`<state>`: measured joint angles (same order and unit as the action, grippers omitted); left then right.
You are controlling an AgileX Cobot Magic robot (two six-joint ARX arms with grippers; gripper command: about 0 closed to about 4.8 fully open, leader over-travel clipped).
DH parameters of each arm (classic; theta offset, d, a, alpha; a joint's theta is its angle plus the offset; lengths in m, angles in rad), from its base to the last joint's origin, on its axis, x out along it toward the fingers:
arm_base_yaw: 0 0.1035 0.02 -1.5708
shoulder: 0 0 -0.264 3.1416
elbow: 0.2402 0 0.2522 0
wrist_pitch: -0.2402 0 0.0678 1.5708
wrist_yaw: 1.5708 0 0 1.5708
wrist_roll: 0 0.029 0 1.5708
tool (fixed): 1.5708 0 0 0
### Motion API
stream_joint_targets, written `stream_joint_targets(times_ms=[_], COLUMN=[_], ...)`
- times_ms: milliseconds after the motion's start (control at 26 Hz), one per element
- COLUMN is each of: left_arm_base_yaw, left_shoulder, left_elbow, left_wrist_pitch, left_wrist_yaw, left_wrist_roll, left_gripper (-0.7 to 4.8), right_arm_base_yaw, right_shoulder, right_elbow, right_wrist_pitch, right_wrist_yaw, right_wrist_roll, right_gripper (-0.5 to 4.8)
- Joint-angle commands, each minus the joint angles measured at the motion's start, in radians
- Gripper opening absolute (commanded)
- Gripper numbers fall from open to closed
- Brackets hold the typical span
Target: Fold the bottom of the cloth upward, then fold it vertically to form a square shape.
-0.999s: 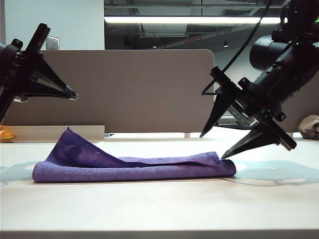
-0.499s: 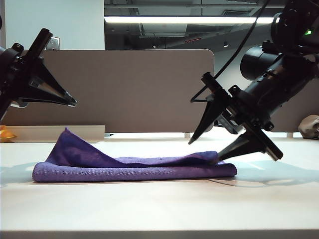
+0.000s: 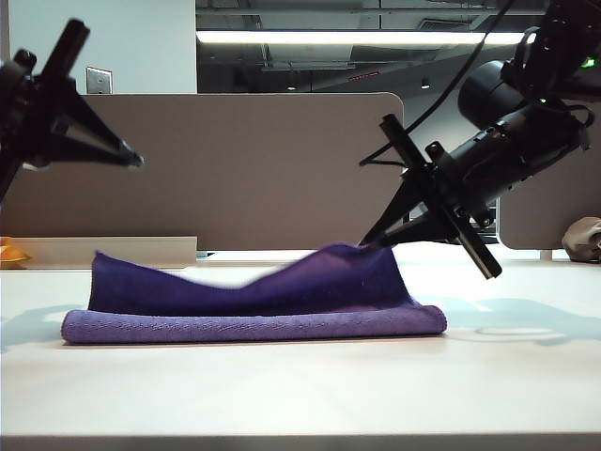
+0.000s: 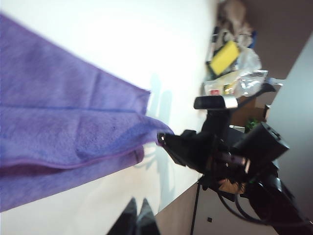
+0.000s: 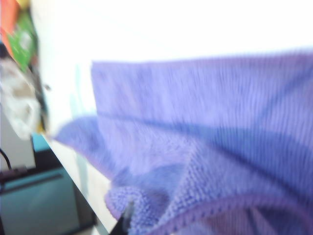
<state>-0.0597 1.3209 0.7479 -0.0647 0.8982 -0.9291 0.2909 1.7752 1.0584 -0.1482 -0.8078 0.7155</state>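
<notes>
Your right gripper [image 3: 376, 241] has clamped shut on the right corner of the cloth's [image 3: 254, 301] upper layer; a second ago its jaws stood wide apart just beyond the cloth's right end, one tip level with the fold and the other above it. That corner now hangs from the tips well clear of the table [image 3: 300, 385], so the upper layer rises in a dark sheet from the left end up to the right, where before it lay nearly flat with only a peak at the far left. That left peak still stands almost as high, now joined to the lifted corner by a sagging edge. The lower layer has not shifted: it lies along the middle of the table as a long low band, its rounded right end under the lifted corner. In the left wrist view you can see the same grip from the other side, the right gripper [image 4: 161, 138] pinching a purple tip of the cloth [image 4: 68, 122] with the rest draping away from it. The right wrist view is blurred, showing mostly the cloth [image 5: 205, 147] bunched close to the lens. Your left gripper [image 3: 137, 161] holds nothing and hovers high above the cloth's left end, its jaws closed to a point; it sits slightly higher than a second ago. A brown-grey lump [image 3: 583, 239] rests at the far right edge.
</notes>
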Motion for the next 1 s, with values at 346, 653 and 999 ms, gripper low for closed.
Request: stream_joint_targets(times_ms=[346, 653, 999], left_arm_base_yaw=[0.015, 0.015, 0.017], left_shoulder=[-0.027, -0.027, -0.027], left_elbow=[0.004, 0.004, 0.004], left_wrist_pitch=[-0.007, -0.01, -0.084], left_wrist_yaw=[0.031, 0.03, 0.001], left_wrist_roll=[-0.002, 0.01, 0.093], left_gripper=[0.12, 0.12, 0.12], right_arm_base_yaw=[-0.08, -0.098, -0.146], right_shoulder=[0.014, 0.016, -0.024], right_elbow=[0.006, 0.019, 0.026], right_wrist_pitch=[0.069, 0.068, -0.055], right_wrist_yaw=[0.028, 0.065, 0.024], right_wrist_roll=[0.081, 0.122, -0.031], right_gripper=[-0.01, 1.64, 2.71])
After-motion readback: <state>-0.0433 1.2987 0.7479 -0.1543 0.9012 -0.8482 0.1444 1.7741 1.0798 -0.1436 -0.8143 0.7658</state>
